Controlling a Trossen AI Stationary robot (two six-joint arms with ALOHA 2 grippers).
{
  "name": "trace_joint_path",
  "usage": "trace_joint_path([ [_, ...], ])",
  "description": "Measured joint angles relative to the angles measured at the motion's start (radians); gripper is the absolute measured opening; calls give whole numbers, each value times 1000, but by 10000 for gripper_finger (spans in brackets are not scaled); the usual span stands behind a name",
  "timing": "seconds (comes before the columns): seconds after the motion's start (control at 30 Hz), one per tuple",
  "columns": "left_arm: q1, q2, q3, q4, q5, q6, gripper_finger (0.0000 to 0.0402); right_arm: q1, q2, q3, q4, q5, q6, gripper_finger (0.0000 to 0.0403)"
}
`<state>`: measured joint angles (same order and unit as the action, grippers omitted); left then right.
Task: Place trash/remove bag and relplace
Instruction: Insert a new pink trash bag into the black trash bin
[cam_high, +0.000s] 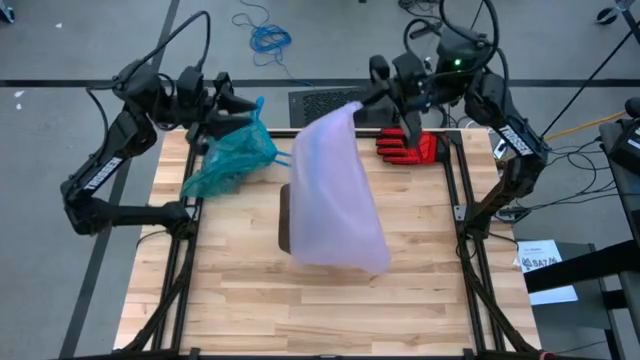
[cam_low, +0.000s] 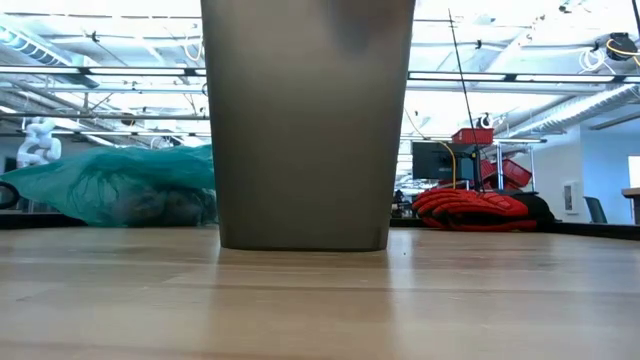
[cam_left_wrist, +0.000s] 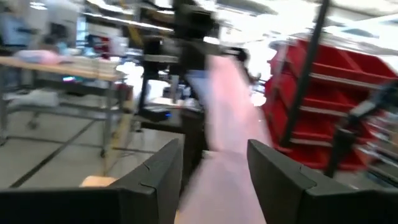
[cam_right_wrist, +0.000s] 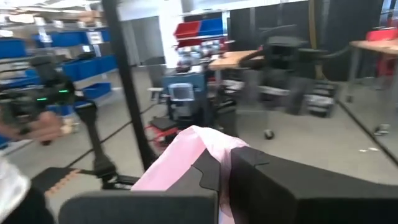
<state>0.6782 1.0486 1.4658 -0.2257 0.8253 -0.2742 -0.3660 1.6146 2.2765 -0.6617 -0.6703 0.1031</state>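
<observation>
The teal bag (cam_high: 230, 155) (cam_low: 120, 185) lies bunched on the table's far left part, and dim lumps show through its wall. Loose trash is not in view. My left gripper (cam_high: 238, 102) (cam_left_wrist: 214, 177) hovers open just beyond the bag's top, with nothing between its fingers. My right gripper (cam_high: 362, 100) (cam_right_wrist: 214, 168) is high over the far edge, shut on a pale pink-lilac bag (cam_high: 340, 190). That bag hangs over a grey bin (cam_low: 305, 120) (cam_high: 284, 215) standing mid-table. My right gripper pinches the pink-lilac bag's upper corner (cam_right_wrist: 186, 152) between its two fingers, which come roughly level from the table's far right side. The bag hangs slack below the fingers and widens downward (cam_high: 350, 255) over the bin. Whether it touches the bin, I cannot tell.
A red-and-black glove (cam_high: 405, 145) (cam_low: 475, 208) lies at the table's far right. Black frame rails (cam_high: 465, 200) run along both sides of the wooden top. The near half of the table (cam_high: 330, 310) is bare wood.
</observation>
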Motion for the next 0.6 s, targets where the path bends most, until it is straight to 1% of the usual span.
trace_joint_path([
  [0.07,-29,-3,0,0,42,2,159,-13,0,0,0,24,-9,0],
  [0.17,-86,-3,0,-10,112,4,124,-29,0,0,-1,48,-18,0],
  [0.23,-125,-3,0,-60,127,33,94,-36,0,0,5,50,-19,0],
  [0.3,-156,-4,0,-150,126,91,59,-41,0,0,18,61,-20,0],
  [0.37,-182,-2,0,-258,123,150,21,-42,0,0,39,70,-20,0],
  [0.4,-194,4,0,-306,122,172,11,-45,0,0,51,70,-21,0],
  [0.53,-246,32,-1,-453,44,234,2,-48,-1,0,77,70,-20,0],
  [0.6,-265,49,-1,-475,-10,267,2,-47,0,0,88,71,-20,0],
])
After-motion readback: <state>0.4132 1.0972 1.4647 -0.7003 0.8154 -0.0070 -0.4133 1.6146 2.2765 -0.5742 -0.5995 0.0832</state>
